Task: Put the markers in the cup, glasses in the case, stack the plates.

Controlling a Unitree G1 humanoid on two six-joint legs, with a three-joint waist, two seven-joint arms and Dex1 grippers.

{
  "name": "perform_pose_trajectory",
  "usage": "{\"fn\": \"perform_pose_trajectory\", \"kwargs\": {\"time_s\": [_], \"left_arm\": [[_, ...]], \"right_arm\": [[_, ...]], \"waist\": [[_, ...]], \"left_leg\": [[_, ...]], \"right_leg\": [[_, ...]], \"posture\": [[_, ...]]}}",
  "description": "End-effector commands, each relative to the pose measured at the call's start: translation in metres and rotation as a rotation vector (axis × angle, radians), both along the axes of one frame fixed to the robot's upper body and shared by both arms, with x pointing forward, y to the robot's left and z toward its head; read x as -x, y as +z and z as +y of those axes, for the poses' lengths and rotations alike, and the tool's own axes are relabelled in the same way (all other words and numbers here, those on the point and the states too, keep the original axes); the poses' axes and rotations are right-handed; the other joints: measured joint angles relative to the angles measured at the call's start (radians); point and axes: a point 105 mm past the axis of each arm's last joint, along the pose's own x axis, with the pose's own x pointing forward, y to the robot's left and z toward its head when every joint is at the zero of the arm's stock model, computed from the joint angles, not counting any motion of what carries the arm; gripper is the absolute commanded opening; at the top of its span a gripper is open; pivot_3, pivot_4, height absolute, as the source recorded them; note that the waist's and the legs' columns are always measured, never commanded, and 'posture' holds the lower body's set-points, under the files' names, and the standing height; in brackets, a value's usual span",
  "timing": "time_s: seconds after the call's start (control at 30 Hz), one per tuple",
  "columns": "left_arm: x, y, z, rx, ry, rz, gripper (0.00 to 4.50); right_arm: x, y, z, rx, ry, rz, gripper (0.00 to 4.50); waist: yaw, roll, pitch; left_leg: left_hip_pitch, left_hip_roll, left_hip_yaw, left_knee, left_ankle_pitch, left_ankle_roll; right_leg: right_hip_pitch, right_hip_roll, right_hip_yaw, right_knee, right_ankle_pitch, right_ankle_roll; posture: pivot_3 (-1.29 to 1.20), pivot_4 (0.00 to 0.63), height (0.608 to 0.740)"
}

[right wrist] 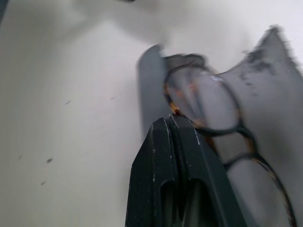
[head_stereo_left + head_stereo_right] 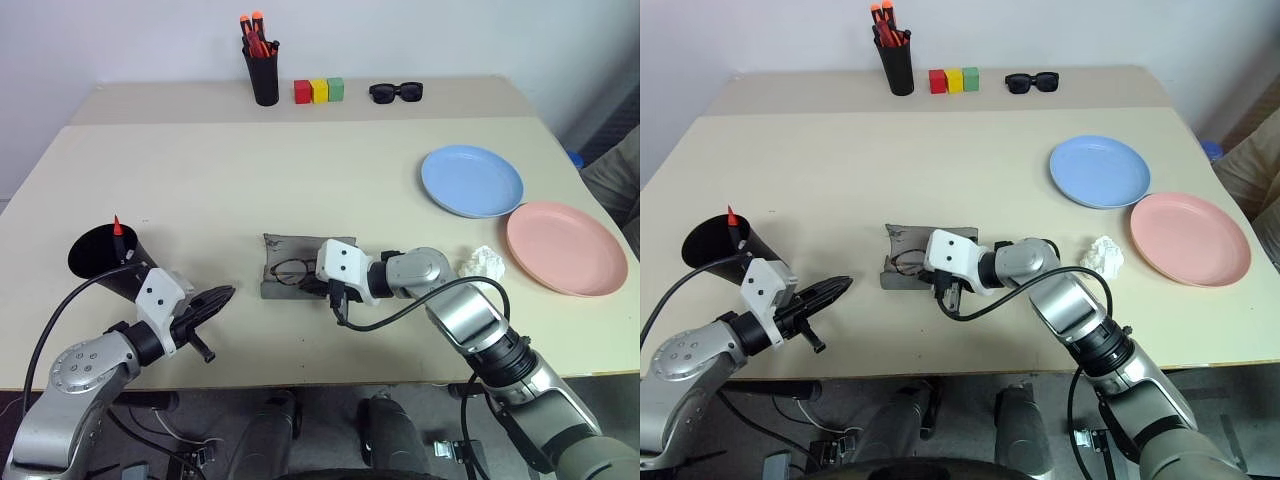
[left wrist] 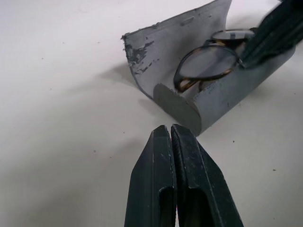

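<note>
Glasses step nearly done: we see the thin dark wire-framed glasses with round lenses (image 3: pixel 208 64) lying inside the open grey felt-like hinged case (image 2: pixel 285 262), near the middle of the beige counter (image 2: pixel 300 180). Lid is still up, not folded over.

Right claw (image 1: pixel 173 123) is closed, fingers pressed together, tip at the rim of the glasses, right against the frame. We can't tell whether it pinches the wire or just nudges it; looks like a push to seat the frame in the case.

Left claw (image 3: pixel 170 132) is closed too, empty, hovering just beside the near end of the case, not touching it.

Markers: wide black tapered cup (image 2: pixel 100 258) stands at the left edge of the counter, and a red tip (image 2: pixel 116 224) pokes up from it, so we judge at least one marker is in. The second one we can't make out inside the cup or on the counter.

Plates: light blue round plate (image 2: pixel 472 180) and salmon pink round plate (image 2: pixel 565 247) sit side by side on the right, edges close, not stacked. Step not started.

Left to do, by our read: close the case if needed, confirm second marker, stack plates.
</note>
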Motion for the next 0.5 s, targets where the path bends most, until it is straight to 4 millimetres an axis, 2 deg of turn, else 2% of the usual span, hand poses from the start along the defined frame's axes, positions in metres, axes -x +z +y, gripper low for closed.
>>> {"fn": "perform_pose_trajectory", "kwargs": {"time_s": [0.03,0.27,0.5], "left_arm": [[0.0001,0.0041,-0.0028,-0.003,-0.016,-0.032,0.03],[-0.0006,0.0060,-0.0045,0.000,-0.021,-0.036,0.03],[-0.0007,0.0097,-0.0037,-0.003,-0.016,-0.039,0.03]], "right_arm": [[-0.0060,0.0163,0.0020,-0.068,-0.040,-0.015,0.05],[-0.0105,0.0168,0.0010,-0.087,-0.079,0.020,0.05],[-0.0024,0.0119,-0.0052,-0.057,-0.058,0.058,0.05]], "waist": [[0.000,0.000,0.000],[-0.001,0.000,0.000],[0.000,0.000,0.000]], "left_leg": [[0.000,0.000,0.000,0.000,0.000,0.000],[0.000,0.000,0.000,0.000,0.000,0.000],[0.000,0.000,0.000,0.000,0.000,0.000]], "right_leg": [[0.000,0.000,0.000,0.000,0.000,0.000],[0.000,0.000,0.000,0.000,0.000,0.000],[0.000,0.000,0.000,0.000,0.000,0.000]], "posture": [[0.00,0.150,0.740],[0.00,0.150,0.740],[0.00,0.150,0.740]]}}
